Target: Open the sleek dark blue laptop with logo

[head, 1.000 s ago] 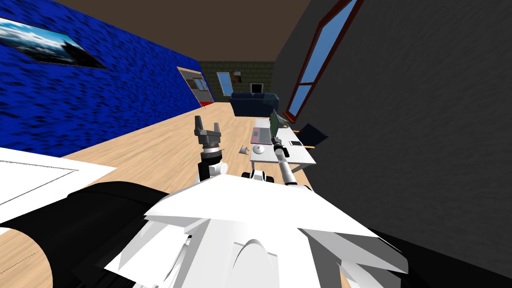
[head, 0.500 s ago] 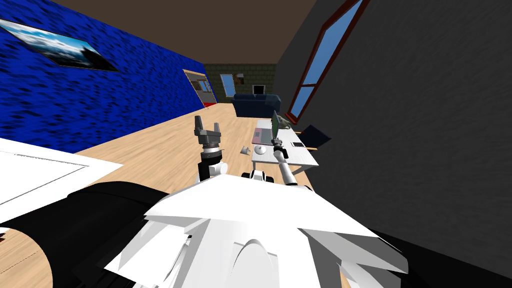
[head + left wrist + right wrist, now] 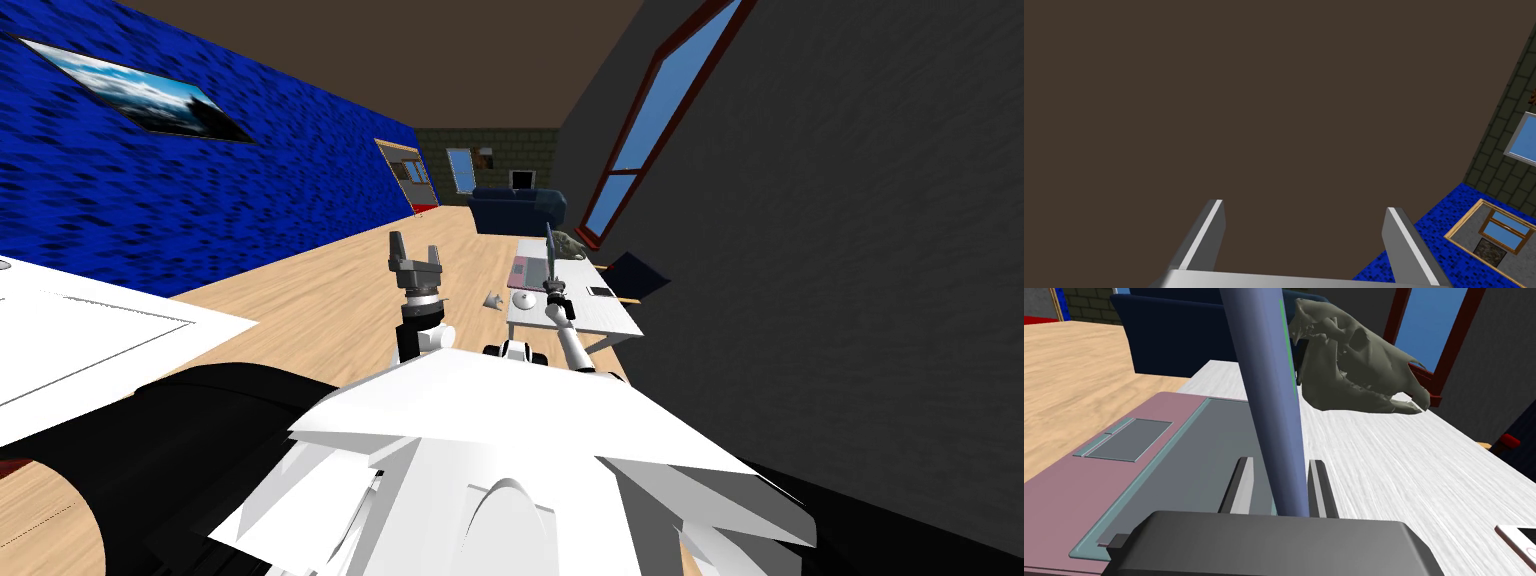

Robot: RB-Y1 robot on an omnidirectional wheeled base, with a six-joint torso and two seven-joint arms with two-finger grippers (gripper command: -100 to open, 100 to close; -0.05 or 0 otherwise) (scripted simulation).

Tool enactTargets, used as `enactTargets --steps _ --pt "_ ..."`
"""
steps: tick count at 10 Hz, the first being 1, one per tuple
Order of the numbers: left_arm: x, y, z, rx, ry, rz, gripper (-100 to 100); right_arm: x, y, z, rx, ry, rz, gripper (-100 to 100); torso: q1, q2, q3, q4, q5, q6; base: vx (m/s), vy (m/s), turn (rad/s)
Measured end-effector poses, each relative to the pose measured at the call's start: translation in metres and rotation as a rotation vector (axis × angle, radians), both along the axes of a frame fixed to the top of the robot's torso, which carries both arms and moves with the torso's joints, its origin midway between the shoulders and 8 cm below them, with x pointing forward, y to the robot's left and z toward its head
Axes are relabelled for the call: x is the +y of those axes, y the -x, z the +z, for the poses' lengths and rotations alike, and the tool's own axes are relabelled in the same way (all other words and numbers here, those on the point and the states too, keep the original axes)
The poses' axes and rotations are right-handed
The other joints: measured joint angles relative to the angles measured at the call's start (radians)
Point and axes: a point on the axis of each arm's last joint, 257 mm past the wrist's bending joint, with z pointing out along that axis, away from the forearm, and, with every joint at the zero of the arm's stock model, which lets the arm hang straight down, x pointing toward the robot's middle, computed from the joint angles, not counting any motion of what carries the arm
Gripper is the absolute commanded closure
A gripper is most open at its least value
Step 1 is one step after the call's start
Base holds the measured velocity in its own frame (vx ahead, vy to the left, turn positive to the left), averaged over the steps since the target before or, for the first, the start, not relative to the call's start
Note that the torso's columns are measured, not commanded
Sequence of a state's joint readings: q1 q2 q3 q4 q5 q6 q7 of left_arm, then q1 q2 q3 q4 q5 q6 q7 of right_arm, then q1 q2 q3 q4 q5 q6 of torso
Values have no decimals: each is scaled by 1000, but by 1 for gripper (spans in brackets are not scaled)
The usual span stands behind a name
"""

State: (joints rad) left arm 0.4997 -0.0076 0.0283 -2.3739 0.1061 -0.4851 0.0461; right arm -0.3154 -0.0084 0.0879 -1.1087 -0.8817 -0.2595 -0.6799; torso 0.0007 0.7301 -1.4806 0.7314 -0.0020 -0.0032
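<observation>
The left gripper (image 3: 414, 243) hung raised over the floor, well apart from the table (image 3: 1404, 458), with its jaws apart and empty. The laptop (image 3: 1099, 488) lay along the tabletop's left edge toward the far end, its pink base flat and its blue lid (image 3: 1266, 378) about upright. The right gripper (image 3: 1280, 460) was clamped on the lid's free edge. Beyond the lid, near the far edge, sat a grey-green skull (image 3: 1359, 373). A phone (image 3: 1519, 540) lay by the right edge. Pushing the lid well past upright risked straining the hinge, tipping the base or striking the skull, and a slanted pull could let the thin edge slip free.
</observation>
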Motion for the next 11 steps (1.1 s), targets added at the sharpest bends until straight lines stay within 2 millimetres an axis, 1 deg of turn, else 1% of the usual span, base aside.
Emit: enactTargets --steps 4,8,10,11 --pt "0 0 0 0 0 0 0 -14 13 -14 -7 174 -32 100 -3 -4 -3 -5 -2 1 26 35 54" --pt "0 0 0 0 0 0 0 -11 19 -27 1 238 -30 100 -6 -4 -2 -4 -2 3 9 17 39" --pt "0 0 0 0 0 0 0 -14 25 -32 0 310 -32 100 -8 -1 -1 -4 -2 7 0 3 13" --pt "0 0 0 0 0 0 0 -13 27 -34 3 318 -31 100 -9 1 0 -2 -2 8 0 11 11"
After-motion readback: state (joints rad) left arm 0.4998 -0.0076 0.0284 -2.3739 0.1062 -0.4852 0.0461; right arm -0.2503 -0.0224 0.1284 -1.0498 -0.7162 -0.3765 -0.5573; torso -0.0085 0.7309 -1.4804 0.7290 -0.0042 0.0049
